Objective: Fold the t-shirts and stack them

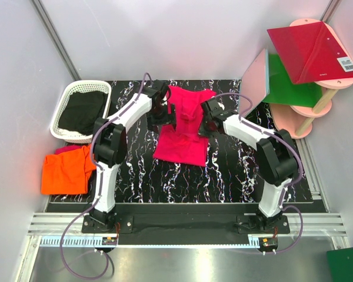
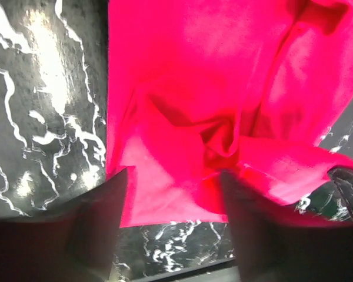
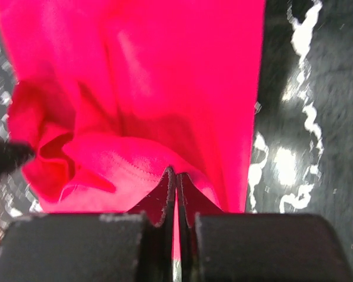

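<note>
Black marble table (image 1: pixel 235 176): pink shirt (image 1: pixel 182 144) lengthwise near-far; left tool (image 2: pixel 175 220) wide, right tool (image 3: pixel 176 197) pinching it.

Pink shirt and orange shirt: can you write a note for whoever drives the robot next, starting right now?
Left gripper: open, over the pink t-shirt.
Right gripper: shut on the pink t-shirt's edge.
Pink t-shirt: mid-table, rumpled, not neatly folded yet.
Orange t-shirt: looks folded, lying at the near left.
Left to do: finish folding the pink one, then stack it with the orange one.
</note>
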Tool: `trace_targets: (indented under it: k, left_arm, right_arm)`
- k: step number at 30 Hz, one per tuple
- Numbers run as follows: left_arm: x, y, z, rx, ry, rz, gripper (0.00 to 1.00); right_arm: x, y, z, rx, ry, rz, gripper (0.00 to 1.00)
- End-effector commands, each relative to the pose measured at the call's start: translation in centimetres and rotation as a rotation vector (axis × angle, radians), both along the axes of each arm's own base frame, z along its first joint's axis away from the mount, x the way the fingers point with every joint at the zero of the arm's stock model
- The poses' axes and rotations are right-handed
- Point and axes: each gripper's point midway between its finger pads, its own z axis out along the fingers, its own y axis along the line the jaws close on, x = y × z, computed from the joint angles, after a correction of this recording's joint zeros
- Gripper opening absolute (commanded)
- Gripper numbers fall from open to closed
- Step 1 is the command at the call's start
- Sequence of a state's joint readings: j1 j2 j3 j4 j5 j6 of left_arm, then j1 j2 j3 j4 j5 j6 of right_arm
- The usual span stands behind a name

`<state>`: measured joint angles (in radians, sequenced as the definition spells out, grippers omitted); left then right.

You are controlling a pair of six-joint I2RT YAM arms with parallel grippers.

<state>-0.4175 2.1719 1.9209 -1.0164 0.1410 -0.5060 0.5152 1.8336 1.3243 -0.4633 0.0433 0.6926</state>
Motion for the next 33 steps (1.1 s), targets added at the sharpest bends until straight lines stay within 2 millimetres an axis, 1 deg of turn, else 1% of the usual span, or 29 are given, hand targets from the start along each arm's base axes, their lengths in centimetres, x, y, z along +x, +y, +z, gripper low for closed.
trace_targets:
  k: [1, 2, 4, 5, 6, 7, 8, 9, 10, 12, 13, 14, 15, 16, 17, 18, 19, 20, 21, 23, 24, 25, 26, 27, 28, 29, 30, 32, 33]
  left_arm:
    - [0.8, 0.6, 1.2, -0.008, -0.023, 0.012, 0.99]
    - [0.8, 1.0, 2.0, -0.005, -0.042, 0.015, 0.99]
    - [0.1, 1.8, 2.2, 0.008, -0.041, 0.018, 0.99]
    - [-0.2, 2.1, 3.4, 0.007, -0.065, 0.016, 0.99]
    - [-0.9, 2.6, 3.1, 0.025, -0.055, 0.017, 0.99]
    - [-1.2, 3.0, 4.5, 0.022, -0.086, 0.018, 0.99]
    - [-1.6, 3.3, 4.7, 0.031, -0.095, 0.014, 0.99]
    - [-2.0, 3.5, 5.0, 0.030, -0.103, 0.012, 0.99]
    - [-2.8, 3.9, 5.4, 0.025, -0.118, 0.009, 0.99]
    - [-3.7, 4.0, 5.7, 0.012, -0.123, 0.001, 0.99]
    - [-4.5, 4.2, 5.7, 0.006, -0.126, 0.000, 0.99]
    - [-4.8, 4.3, 5.5, 0.002, -0.126, 0.002, 0.99]
    - [-5.6, 4.7, 4.7, 0.014, -0.105, 0.005, 0.92]
    - [-5.6, 4.7, 4.9, 0.006, -0.119, 0.010, 0.80]
    - [-5.8, 4.8, 4.7, 0.007, -0.115, 0.013, 0.62]
    - [-6.0, 4.8, 4.4, 0.008, -0.106, 0.016, 0.10]
    - [-6.0, 4.8, 4.3, 0.006, -0.103, 0.024, 0.00]
    - [-6.0, 4.6, 4.3, -0.002, -0.099, 0.021, 0.00]
    - [-5.7, 4.3, 4.6, -0.013, -0.108, 0.018, 0.00]
    - [-4.8, 3.5, 4.9, -0.044, -0.119, 0.017, 0.00]
    - [-3.3, 2.6, 5.7, -0.071, -0.153, 0.014, 0.05]
    - [-2.5, 1.7, 6.1, -0.111, -0.161, 0.003, 0.22]
    - [-0.9, 0.6, 7.8, -0.156, -0.214, -0.010, 0.40]
    - [0.4, -0.4, 6.9, -0.174, -0.203, -0.016, 0.58]
    - [1.1, -1.4, 7.2, -0.218, -0.196, -0.022, 0.90]
    - [2.8, -2.5, 8.9, -0.258, -0.237, -0.026, 0.99]
    - [3.8, -3.3, 7.5, -0.271, -0.213, -0.024, 0.99]
    - [5.5, -5.2, 8.9, -0.358, -0.232, -0.025, 0.99]
    - [6.5, -5.9, 7.6, -0.384, -0.212, -0.004, 0.99]
  right_arm:
    - [3.6, -0.5, 1.0, -0.037, -0.067, -0.050, 0.09]
    - [3.9, -0.7, 0.1, -0.060, -0.054, -0.049, 0.29]
    - [4.9, -0.5, 0.7, -0.068, -0.076, -0.051, 0.42]
    - [5.1, -0.5, 1.4, -0.068, -0.094, -0.045, 0.50]
    - [5.2, -0.6, 1.8, -0.069, -0.112, -0.048, 0.55]
    - [5.3, -0.8, 3.6, -0.061, -0.158, -0.057, 0.63]
    - [5.6, -0.9, 4.8, -0.051, -0.204, -0.062, 0.77]
    - [5.1, -1.3, 5.0, -0.054, -0.216, -0.062, 0.84]
    - [5.1, -1.9, 7.4, -0.040, -0.272, -0.077, 0.90]
    - [4.4, -2.3, 8.6, -0.038, -0.304, -0.069, 0.95]
    - [4.0, -2.4, 9.7, -0.026, -0.328, -0.065, 0.94]
    - [3.8, -2.5, 9.8, -0.021, -0.333, -0.065, 0.92]
    - [3.5, -2.6, 9.5, -0.021, -0.326, -0.064, 0.86]
    - [3.2, -2.3, 9.1, -0.008, -0.314, -0.050, 0.79]
    - [3.2, -2.1, 8.6, -0.002, -0.307, -0.041, 0.68]
    - [3.0, -1.4, 7.3, 0.016, -0.266, -0.012, 0.52]
    - [2.9, -0.7, 6.6, 0.029, -0.242, 0.011, 0.45]
    - [2.8, -0.1, 6.1, 0.046, -0.220, 0.036, 0.35]
    - [2.9, 1.1, 4.9, 0.075, -0.179, 0.068, 0.00]
    - [3.0, 2.2, 4.6, 0.116, -0.139, 0.092, 0.00]
    - [2.8, 2.6, 3.9, 0.121, -0.113, 0.101, 0.00]
    - [2.8, 2.7, 4.0, 0.129, -0.105, 0.097, 0.00]
    - [2.8, 2.7, 4.0, 0.132, -0.103, 0.097, 0.00]
    - [2.7, 2.6, 4.3, 0.130, -0.106, 0.095, 0.00]
    - [2.6, 2.5, 4.5, 0.127, -0.111, 0.101, 0.00]
    - [2.5, 2.3, 4.6, 0.122, -0.112, 0.099, 0.00]
    - [2.3, 2.1, 5.3, 0.120, -0.127, 0.103, 0.00]
    - [1.8, 1.5, 5.4, 0.099, -0.126, 0.107, 0.00]
    - [1.6, 1.3, 5.9, 0.093, -0.138, 0.111, 0.00]
